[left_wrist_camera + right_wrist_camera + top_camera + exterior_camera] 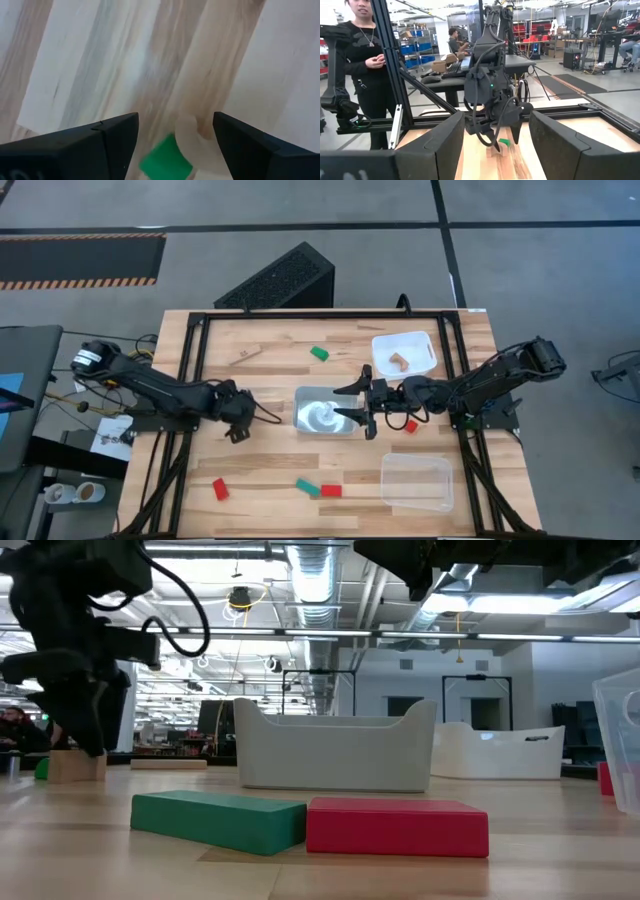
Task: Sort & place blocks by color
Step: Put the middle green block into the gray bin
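1. My left gripper [170, 145] hangs low over the bench [270, 470], fingers spread and astride a green block [165, 161] that touches a plain wood block [192, 145]. Neither is pinched.
2. My right gripper [362, 404] waits with fingers spread above the silvery tray [310, 418] at mid-bench, holding nothing.
3. I judge the step to be picking up the green block.
4. Next I must settle lower and close on the green alone, leaving the wood behind.

high: overhead, straight down | low: tabletop level | wrists: close-up
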